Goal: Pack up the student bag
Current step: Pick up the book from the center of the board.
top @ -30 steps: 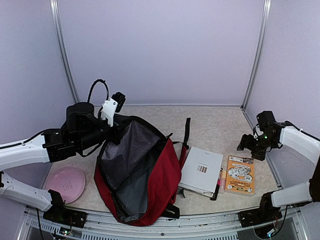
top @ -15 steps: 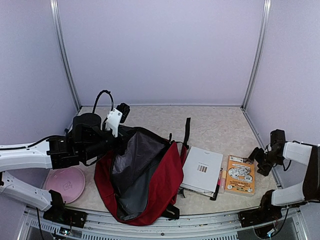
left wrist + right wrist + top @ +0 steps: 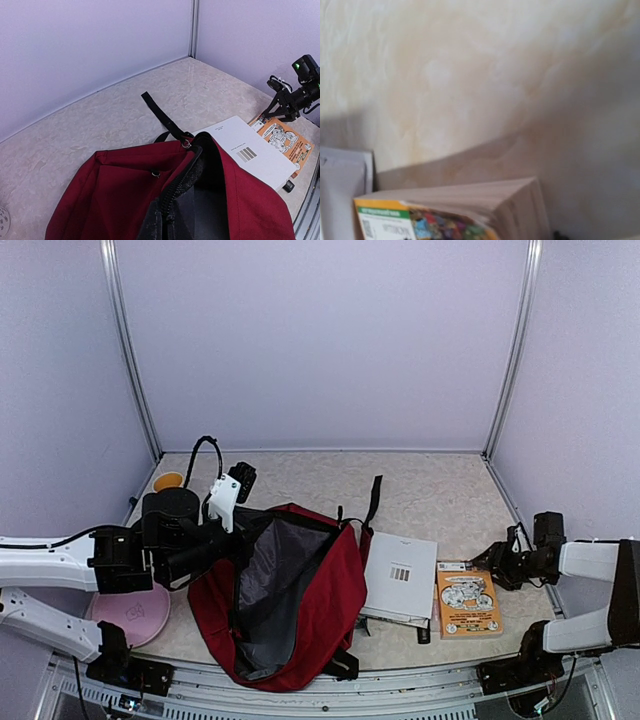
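Note:
The student bag (image 3: 300,590) is a dark red backpack lying open at centre-left, grey-black lining showing. My left gripper (image 3: 243,540) is shut on the bag's black zipper edge (image 3: 181,182) and holds the opening up; its fingers (image 3: 152,225) sit at the bottom of the left wrist view. An orange book (image 3: 467,602) lies at the right next to a white book (image 3: 400,578). My right gripper (image 3: 497,565) is low at the orange book's far right corner. The right wrist view shows the book's page edge (image 3: 470,200) very close, with no fingers visible.
A pink plate (image 3: 130,612) lies left of the bag, partly under my left arm. A small orange item (image 3: 167,481) sits at the back left. A black strap (image 3: 374,498) trails behind the bag. A small black object (image 3: 424,633) lies by the white book's front edge.
My right gripper dropped to the table and moved left to the orange book, which shifted left against the white book. My left gripper pulled the bag's edge slightly nearer and rightward.

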`<action>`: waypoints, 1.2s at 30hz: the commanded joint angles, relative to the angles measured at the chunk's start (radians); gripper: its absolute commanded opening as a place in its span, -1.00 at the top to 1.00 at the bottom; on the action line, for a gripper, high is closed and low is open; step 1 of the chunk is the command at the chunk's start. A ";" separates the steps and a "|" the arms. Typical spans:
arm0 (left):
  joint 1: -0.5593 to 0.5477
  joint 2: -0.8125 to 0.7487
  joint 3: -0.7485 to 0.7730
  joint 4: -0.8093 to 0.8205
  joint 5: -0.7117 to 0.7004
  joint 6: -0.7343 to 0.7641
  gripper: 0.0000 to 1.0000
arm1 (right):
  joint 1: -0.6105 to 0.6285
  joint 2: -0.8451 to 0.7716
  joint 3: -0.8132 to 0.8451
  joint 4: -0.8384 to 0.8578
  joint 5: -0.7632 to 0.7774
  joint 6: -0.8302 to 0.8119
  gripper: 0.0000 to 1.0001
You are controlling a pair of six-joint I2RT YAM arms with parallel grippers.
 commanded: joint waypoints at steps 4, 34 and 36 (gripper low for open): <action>0.025 0.037 0.029 0.008 -0.054 0.042 1.00 | 0.102 0.034 0.016 -0.076 0.016 -0.016 0.06; -0.330 1.237 1.196 -0.244 0.207 0.250 -0.18 | 0.139 -0.137 0.030 -0.147 0.153 0.004 -0.43; -0.303 1.277 1.195 -0.261 0.225 0.238 -0.27 | 0.156 -0.148 0.016 -0.141 0.182 0.021 -0.44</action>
